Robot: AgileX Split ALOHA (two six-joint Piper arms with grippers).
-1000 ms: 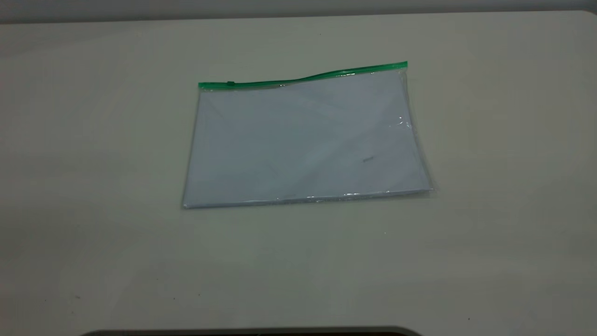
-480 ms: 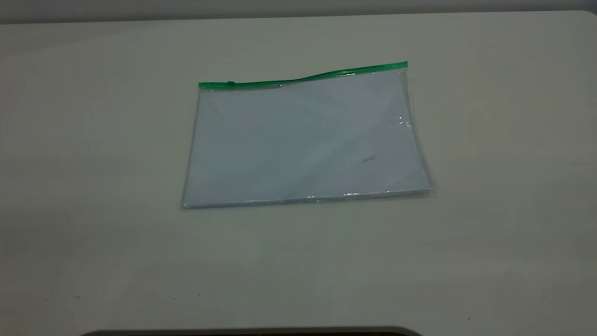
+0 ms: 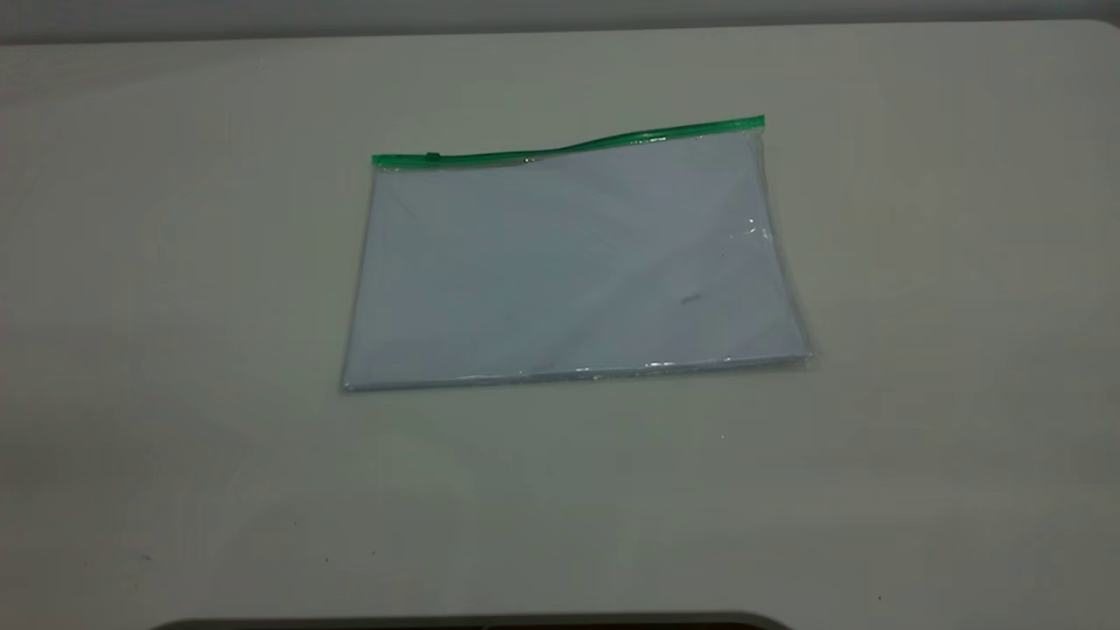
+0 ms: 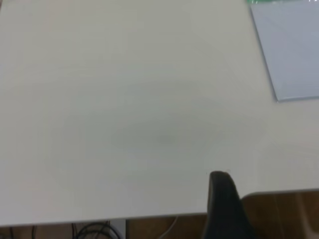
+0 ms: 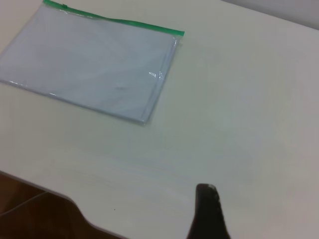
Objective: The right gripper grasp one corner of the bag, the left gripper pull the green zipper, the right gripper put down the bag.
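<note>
The bag (image 3: 573, 262), a clear flat pouch with pale paper inside, lies flat in the middle of the table. The green zipper (image 3: 569, 147) runs along its far long edge, with the slider tab (image 3: 432, 157) near the left end. Neither gripper shows in the exterior view. In the left wrist view only a black tip of the left gripper (image 4: 221, 180) shows, over the table's edge, far from the bag's corner (image 4: 294, 50). In the right wrist view only a black tip of the right gripper (image 5: 206, 191) shows, above bare table, well apart from the bag (image 5: 94, 69) and its zipper (image 5: 119, 21).
The pale table (image 3: 175, 350) reaches the wall at the back. A dark curved edge (image 3: 472, 622) marks its front. Brown floor (image 4: 279, 214) and cables (image 4: 92, 230) show below the table's edge in the left wrist view.
</note>
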